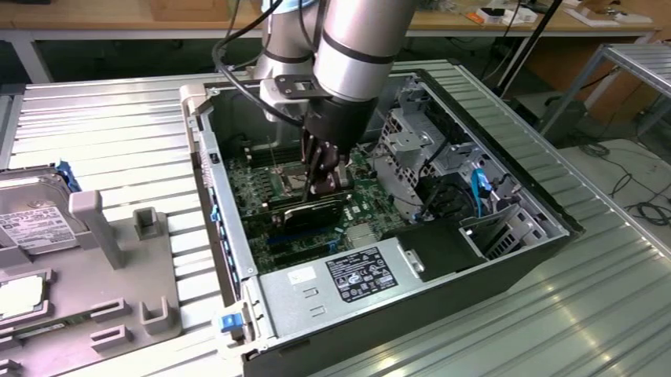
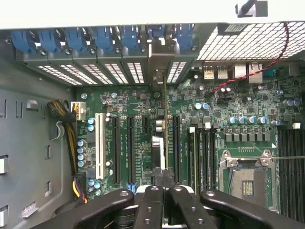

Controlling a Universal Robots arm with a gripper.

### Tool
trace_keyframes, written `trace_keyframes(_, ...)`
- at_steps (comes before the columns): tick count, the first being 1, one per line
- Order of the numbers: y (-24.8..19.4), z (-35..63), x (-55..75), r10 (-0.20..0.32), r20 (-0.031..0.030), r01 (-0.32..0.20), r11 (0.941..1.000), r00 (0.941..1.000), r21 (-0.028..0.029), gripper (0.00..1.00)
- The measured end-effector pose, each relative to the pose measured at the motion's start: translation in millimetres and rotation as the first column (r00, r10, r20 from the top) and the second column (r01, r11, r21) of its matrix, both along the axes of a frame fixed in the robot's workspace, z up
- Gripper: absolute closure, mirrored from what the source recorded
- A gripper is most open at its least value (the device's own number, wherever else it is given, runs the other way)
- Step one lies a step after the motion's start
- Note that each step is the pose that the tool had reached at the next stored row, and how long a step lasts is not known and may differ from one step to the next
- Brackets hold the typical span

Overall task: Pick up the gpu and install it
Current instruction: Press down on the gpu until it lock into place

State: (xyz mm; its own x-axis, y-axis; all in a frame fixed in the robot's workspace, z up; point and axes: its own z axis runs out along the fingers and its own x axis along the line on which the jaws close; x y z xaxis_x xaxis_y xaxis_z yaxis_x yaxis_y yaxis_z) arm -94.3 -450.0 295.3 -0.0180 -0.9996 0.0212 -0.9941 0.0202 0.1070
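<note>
The gpu point(image 1: 313, 210), a black card, stands on edge inside the open computer case point(image 1: 545, 236), low over the green motherboard point(image 1: 251, 188). My gripper point(image 1: 323, 187) reaches down into the case and is shut on the card's upper edge. In the wrist view the gpu point(image 2: 164, 119) appears edge-on as a thin line running between the long black slots point(image 2: 129, 148). Its silver bracket point(image 2: 159, 59) is up against the vented rear slot openings. My fingers point(image 2: 150, 205) close around the card's near end point(image 2: 163, 179). I cannot tell whether the card sits fully in a slot.
The grey power supply point(image 1: 351, 273) fills the case's near end, and a metal drive cage point(image 1: 414, 145) stands at the exterior view's right of my arm. A silver hard drive point(image 1: 31, 220) lies on a grey tray point(image 1: 126, 259) at the exterior view's left. Blue slot clips point(image 2: 95, 38), a white slot point(image 2: 99, 145) and the CPU socket point(image 2: 248, 179) surround the card.
</note>
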Motion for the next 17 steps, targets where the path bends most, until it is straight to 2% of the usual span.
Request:
trace_keyframes(4,0.0,0.9,-2.0,0.0,0.0,0.0,1.0,1.0,0.0013,0.89)
trace_keyframes(8,0.0,4.3,-18.3,0.0,0.0019,0.0,1.0,1.0,0.0022,0.89)
trace_keyframes(14,0.0,15.2,-60.8,0.0,0.0079,0.0,1.0,1.0,0.0022,0.89)
trace_keyframes(17,0.0,17.7,-94.3,0.0,0.0119,0.0,1.0,0.9999,0.0031,0.89)
